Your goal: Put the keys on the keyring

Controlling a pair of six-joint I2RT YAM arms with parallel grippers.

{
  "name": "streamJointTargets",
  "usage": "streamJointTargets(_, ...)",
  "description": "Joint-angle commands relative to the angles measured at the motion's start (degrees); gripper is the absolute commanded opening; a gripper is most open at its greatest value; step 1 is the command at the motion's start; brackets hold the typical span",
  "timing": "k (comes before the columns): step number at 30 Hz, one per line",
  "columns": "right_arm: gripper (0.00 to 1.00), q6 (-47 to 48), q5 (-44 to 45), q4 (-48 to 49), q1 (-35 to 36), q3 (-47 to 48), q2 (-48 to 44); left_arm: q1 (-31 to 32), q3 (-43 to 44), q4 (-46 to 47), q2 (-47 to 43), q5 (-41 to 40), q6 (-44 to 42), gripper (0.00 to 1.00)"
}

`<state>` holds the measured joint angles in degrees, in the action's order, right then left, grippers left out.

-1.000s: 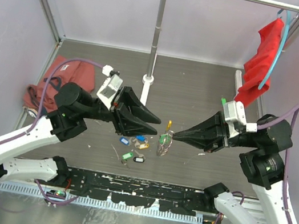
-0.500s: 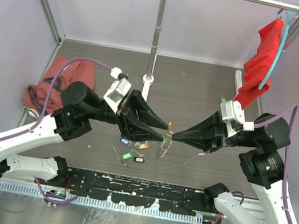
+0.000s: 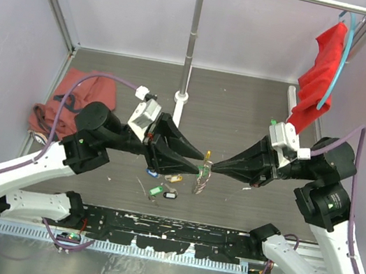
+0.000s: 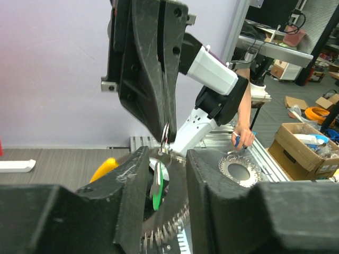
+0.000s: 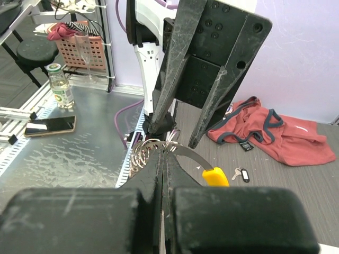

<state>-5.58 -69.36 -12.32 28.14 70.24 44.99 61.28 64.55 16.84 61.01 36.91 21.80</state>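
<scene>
I see keyring [image 3: 203, 172] pinched in fully closed right jaws | left jaws part-open, straddling it | silvery coiled loop, yellow section, green tag [image 4: 157, 186] dangling

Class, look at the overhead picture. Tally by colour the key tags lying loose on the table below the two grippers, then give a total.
blue tag: 1
gold tag: 1
green tag: 1
black tag: 1
Total: 4
</scene>
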Motion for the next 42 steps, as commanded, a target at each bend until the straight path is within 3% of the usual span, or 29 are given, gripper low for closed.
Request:
streamJointTargets(1, 0.01, 1.8, -0.1, 0.0, 0.1, 4.0, -0.6, 0.3, -3.3, -2.3, -5.1, -2.8, -1.5, 0.45)
streamJointTargets(7, 0.01, 2.0, -0.3, -0.2, 0.1, 4.7, -0.4, 0.3, -5.6, -4.4, -8.0, -5.2, -1.4, 0.47)
streamJointTargets(32, 0.01, 2.3, 0.5, -0.6, 0.1, 4.1, 0.0, 0.4, -3.8, 0.2, -1.8, -2.1, 1.2, 0.46)
streamJointTargets(42, 0.01, 7.5, 4.8, -8.1, 0.1, 6.2, 0.3, 0.4, -4.6, -11.5, -10.3, -16.7, -5.5, 0.45)
